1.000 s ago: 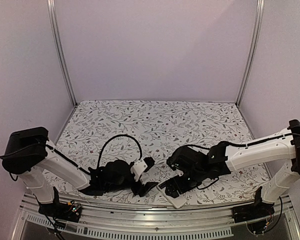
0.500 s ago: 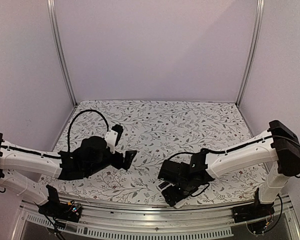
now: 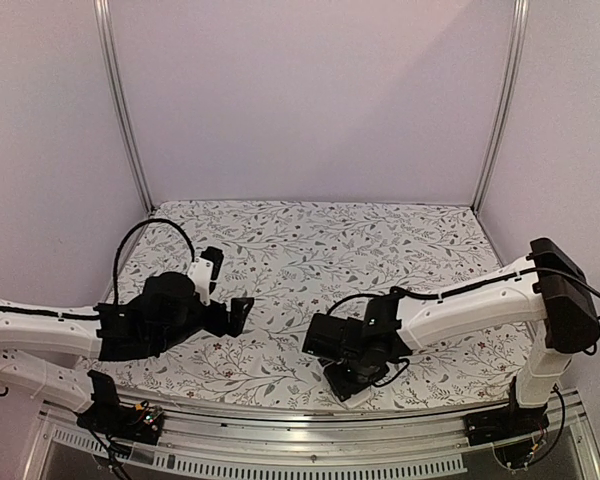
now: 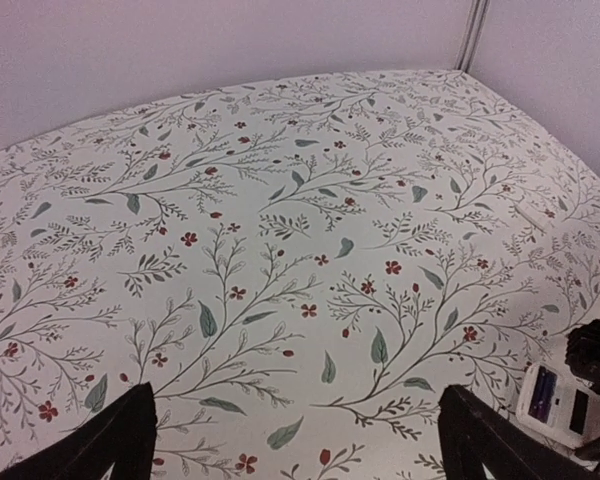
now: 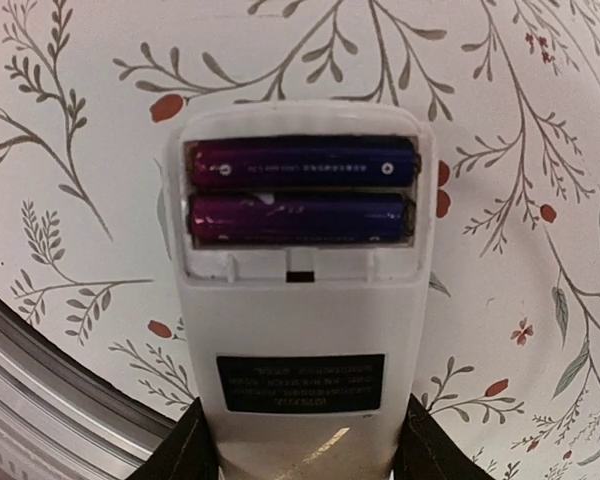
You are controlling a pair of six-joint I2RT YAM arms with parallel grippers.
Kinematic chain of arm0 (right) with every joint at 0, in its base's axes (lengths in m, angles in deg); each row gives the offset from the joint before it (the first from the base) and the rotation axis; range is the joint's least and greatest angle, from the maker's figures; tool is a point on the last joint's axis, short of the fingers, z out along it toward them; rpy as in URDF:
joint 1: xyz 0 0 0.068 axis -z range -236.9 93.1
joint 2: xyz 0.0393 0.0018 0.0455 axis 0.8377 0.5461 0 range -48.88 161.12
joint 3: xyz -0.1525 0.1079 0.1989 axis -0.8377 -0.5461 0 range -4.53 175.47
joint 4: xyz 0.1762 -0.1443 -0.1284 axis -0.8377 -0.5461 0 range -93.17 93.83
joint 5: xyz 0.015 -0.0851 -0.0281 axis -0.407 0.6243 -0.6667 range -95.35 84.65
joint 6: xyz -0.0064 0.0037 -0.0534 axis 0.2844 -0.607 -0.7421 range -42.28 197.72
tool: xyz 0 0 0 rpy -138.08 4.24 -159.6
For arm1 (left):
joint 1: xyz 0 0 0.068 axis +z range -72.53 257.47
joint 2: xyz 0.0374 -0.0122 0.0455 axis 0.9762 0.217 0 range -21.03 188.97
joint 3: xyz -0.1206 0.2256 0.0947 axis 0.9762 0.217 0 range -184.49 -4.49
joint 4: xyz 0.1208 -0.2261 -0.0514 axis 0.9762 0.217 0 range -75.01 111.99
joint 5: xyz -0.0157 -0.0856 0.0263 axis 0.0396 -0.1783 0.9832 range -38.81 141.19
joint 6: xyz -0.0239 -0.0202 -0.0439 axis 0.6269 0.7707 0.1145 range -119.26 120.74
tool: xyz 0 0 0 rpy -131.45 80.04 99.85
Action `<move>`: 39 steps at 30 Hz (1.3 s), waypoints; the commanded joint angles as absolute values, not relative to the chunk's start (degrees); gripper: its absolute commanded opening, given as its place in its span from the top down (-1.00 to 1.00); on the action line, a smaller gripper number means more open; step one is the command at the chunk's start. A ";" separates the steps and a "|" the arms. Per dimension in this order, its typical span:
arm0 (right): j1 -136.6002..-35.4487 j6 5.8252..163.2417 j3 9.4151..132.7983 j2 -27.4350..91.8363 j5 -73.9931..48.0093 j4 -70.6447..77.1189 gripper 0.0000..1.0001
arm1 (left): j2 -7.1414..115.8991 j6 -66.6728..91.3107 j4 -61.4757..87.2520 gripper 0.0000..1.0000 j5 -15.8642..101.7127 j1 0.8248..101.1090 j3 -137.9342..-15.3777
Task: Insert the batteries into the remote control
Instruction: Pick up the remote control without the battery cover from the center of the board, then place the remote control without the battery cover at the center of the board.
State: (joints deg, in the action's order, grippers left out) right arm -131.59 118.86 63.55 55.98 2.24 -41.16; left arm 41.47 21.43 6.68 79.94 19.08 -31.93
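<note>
The white remote control (image 5: pixel 300 330) lies back side up over the floral cloth, near the table's front edge. Its battery slot is uncovered and holds the two batteries side by side, one (image 5: pixel 300 165) above the other (image 5: pixel 295 217); they look dark purple here. My right gripper (image 5: pixel 300 455) is shut on the remote's lower end, one finger on each long side. From above, the right gripper (image 3: pixel 348 372) covers most of the remote (image 3: pixel 357 396). My left gripper (image 3: pixel 228 290) is open and empty, to the left. The left wrist view (image 4: pixel 295 450) shows the remote (image 4: pixel 565 403) at its lower right.
The metal front rail (image 5: pixel 40 385) runs just beside the remote. Grey walls and two upright metal posts (image 3: pixel 120 110) close off the back and sides. The floral cloth (image 4: pixel 280 200) covers the whole table.
My left arm has pulled away from the remote, up and to the left, with its jaws open. My right gripper has moved slightly down onto the remote.
</note>
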 commanded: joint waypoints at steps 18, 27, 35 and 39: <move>-119.79 127.80 64.74 55.80 8.81 -32.50 0.43 | 30.59 23.72 5.06 -0.87 80.35 19.90 -26.31; -119.52 127.96 65.89 61.20 5.71 -31.96 0.41 | 31.86 22.71 5.50 -0.87 79.67 19.87 -26.91; -119.48 127.38 67.67 63.04 3.85 -32.56 -0.37 | 30.59 22.59 5.63 -0.87 79.86 19.87 -26.44; -119.48 125.95 68.67 61.01 3.74 -32.39 -0.62 | 30.04 23.13 7.01 -0.85 81.74 19.76 -26.56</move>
State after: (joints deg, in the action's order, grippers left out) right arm -119.51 126.91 67.15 61.62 4.41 -31.96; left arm 30.98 23.26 5.58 80.18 19.12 -27.16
